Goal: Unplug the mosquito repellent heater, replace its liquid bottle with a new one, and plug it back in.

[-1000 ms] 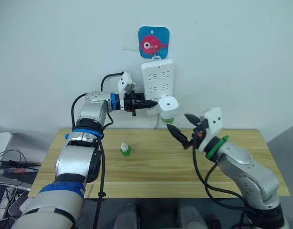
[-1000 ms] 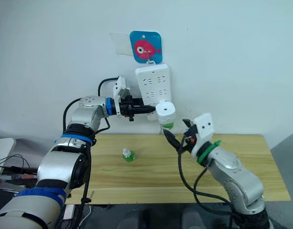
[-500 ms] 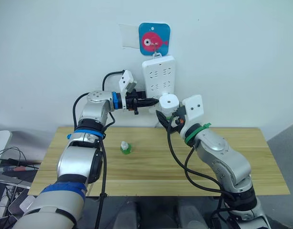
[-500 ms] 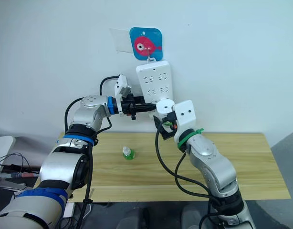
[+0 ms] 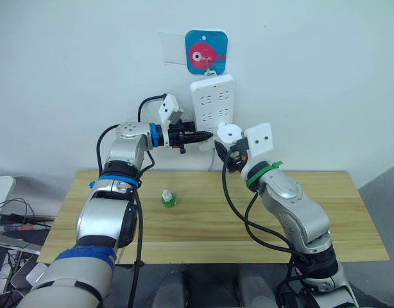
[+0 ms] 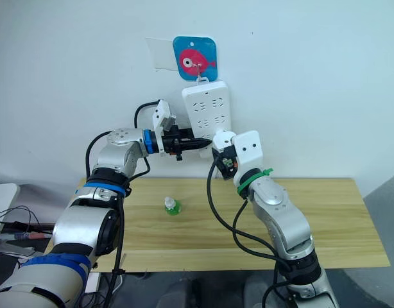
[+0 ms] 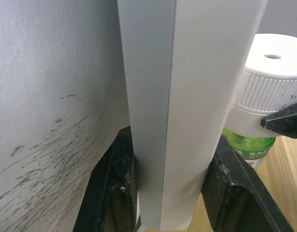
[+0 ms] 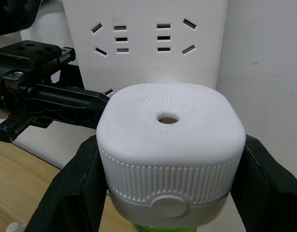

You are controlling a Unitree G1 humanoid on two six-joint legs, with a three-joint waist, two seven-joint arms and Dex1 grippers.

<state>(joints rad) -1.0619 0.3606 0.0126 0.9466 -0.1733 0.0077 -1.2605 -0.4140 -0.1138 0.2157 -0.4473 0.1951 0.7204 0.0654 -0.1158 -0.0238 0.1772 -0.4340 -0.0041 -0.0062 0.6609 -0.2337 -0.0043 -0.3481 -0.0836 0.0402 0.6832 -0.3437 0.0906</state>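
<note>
The white mosquito repellent heater (image 8: 170,145), with a round vent hole on top and a green liquid bottle (image 7: 247,145) under it, sits at the lower end of the wall power strip (image 5: 213,99). My right gripper (image 5: 226,149) is shut on the heater, one black finger (image 8: 66,193) pressed to each of its sides. My left gripper (image 5: 206,136) reaches in from the left and is shut on the strip's lower edge, with its fingers (image 7: 110,193) on either side of the strip's white body. A second small green bottle (image 5: 168,199) stands upright on the wooden table (image 5: 203,237).
The power strip hangs from a blue square hook with a pink fish (image 5: 206,54) on the white wall. Black cables loop from both wrists over the table. The wooden table has open surface right of the small bottle.
My right arm moved level toward the wall and closed its fingers around the heater. The left gripper stayed on the power strip.
</note>
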